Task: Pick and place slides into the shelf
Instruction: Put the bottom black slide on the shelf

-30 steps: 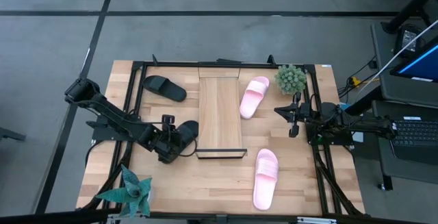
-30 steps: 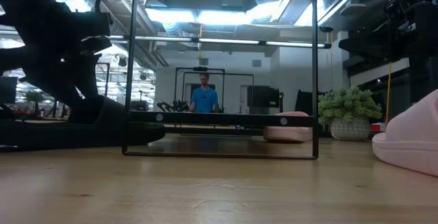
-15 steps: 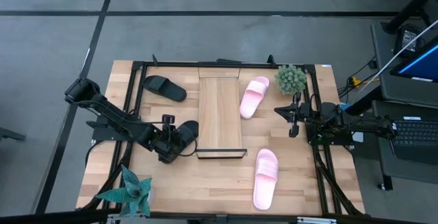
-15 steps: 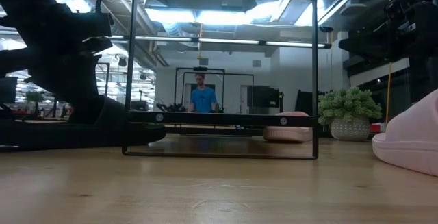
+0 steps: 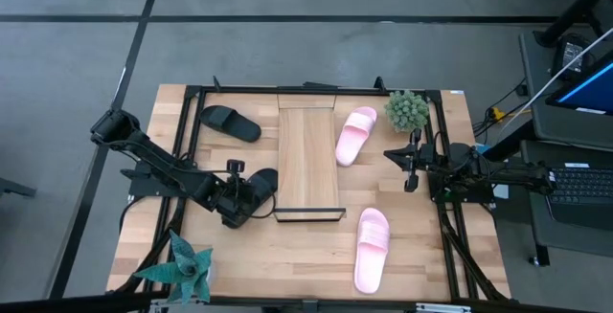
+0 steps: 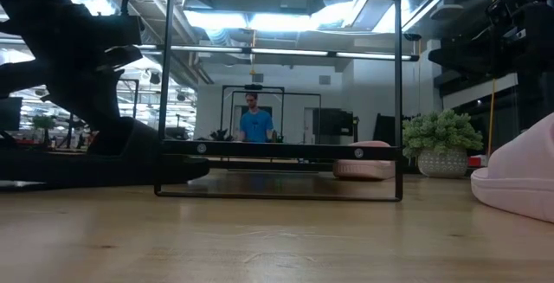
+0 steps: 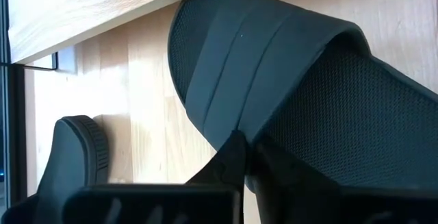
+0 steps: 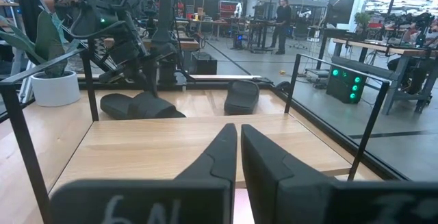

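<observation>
Taking the long light-wood shelf board (image 5: pixel 309 163) with its black wire end rails as your landmark and working outward from its near end: nearest you, a light pink slide (image 5: pixel 371 247) lies on the wooden surface (image 5: pixel 278 256), near-right of the board. Just left of the board's near end, your left gripper (image 5: pixel 241 201) has its fingers clamped on the edge of a matte black slide (image 5: pixel 257 187), which rests on the surface. To the right, well apart, your right gripper (image 5: pixel 410 171) waits, fingers together. Farther back, a second pink slide (image 5: pixel 355 134) lies beside the board's right edge, and a second black slide (image 5: pixel 230 122) lies off its far-left corner.
</observation>
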